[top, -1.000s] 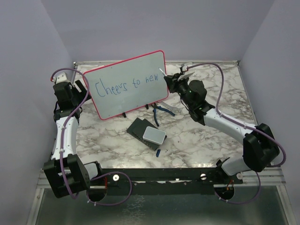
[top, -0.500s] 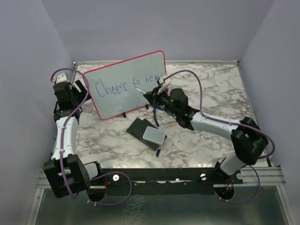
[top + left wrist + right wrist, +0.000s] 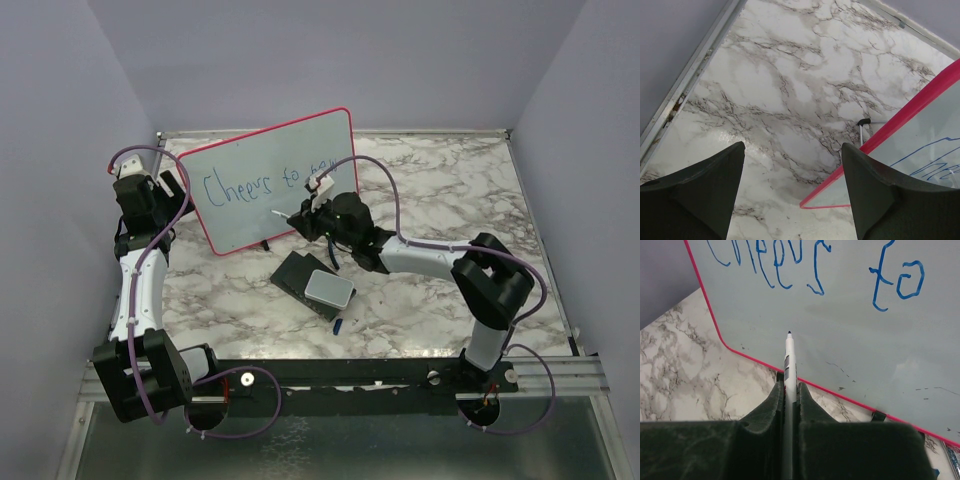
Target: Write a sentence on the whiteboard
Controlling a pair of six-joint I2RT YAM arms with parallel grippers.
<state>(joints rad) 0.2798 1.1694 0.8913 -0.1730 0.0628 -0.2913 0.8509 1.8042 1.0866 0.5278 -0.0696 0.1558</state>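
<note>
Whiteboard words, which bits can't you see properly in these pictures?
- Top view: the end of the sentence on the whiteboard is partly covered by the right arm's cable.
- Right wrist view: the top edge cuts "Cheers"; whether the marker tip touches the board is unclear.
- Left wrist view: only a corner with a few blue strokes shows, cut by the frame edge.
</note>
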